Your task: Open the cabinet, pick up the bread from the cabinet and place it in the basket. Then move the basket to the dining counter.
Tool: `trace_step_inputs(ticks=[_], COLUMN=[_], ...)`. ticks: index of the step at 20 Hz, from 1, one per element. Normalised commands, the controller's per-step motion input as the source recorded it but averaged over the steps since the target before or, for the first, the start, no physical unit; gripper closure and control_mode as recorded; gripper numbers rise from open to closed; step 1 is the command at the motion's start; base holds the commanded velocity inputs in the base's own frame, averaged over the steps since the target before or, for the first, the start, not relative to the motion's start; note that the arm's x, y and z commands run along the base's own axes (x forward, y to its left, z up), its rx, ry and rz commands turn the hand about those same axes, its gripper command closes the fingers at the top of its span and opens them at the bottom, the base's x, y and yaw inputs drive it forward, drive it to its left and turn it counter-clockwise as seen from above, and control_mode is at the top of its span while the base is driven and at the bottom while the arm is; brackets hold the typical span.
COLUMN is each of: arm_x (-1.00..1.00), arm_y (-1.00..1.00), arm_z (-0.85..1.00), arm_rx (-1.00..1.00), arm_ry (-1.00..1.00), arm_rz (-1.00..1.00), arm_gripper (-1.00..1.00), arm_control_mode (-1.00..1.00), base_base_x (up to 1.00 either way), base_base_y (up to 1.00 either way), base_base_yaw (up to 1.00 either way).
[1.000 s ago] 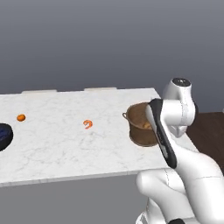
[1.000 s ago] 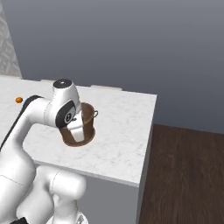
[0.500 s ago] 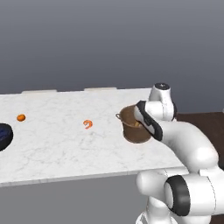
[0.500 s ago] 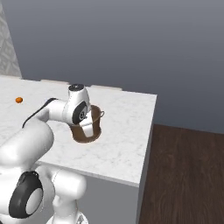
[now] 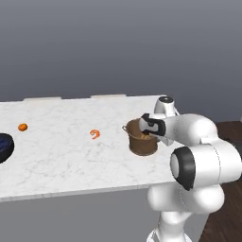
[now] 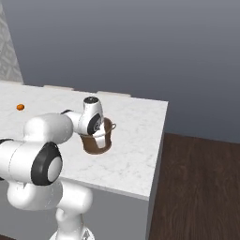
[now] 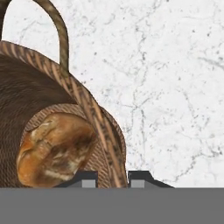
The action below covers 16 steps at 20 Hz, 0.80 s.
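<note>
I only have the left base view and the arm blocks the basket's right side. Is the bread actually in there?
Observer: Yes. The hand view looks into the basket, and the bread lies on its floor.
Operator: And the gripper's hold?
Observer: The gripper is shut on the basket's rim wall, with one fingertip inside the wall and the other outside it.
Operator: How much counter is left beyond it?
Observer: In the right base view the basket sits on the dining counter, well in from the end that drops to the wooden floor.
</note>
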Motion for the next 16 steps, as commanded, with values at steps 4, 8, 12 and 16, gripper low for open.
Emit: trace_step_inputs(ticks=[4,8,12,16], arm_x=[0.13,0.01,0.00,0.00], arm_y=[-0.01,0.00,0.00,0.11], arm_z=[-0.45,-0.33,-0.07,0.09], arm_rx=[0.01,0.00,0.00,-0.01], arm_ry=[0.00,0.00,-0.02,0.00], arm_rz=[0.00,0.00,0.00,0.00], arm_gripper=[1.00,-1.00,-1.00,-1.00], arm_control_mode=[-1.00,-1.00,-1.00,-1.00], base_base_x=[0.00,0.00,0.00,0.00], base_base_y=[0.00,0.00,0.00,0.00], base_base_yaw=[0.00,0.00,0.00,0.00])
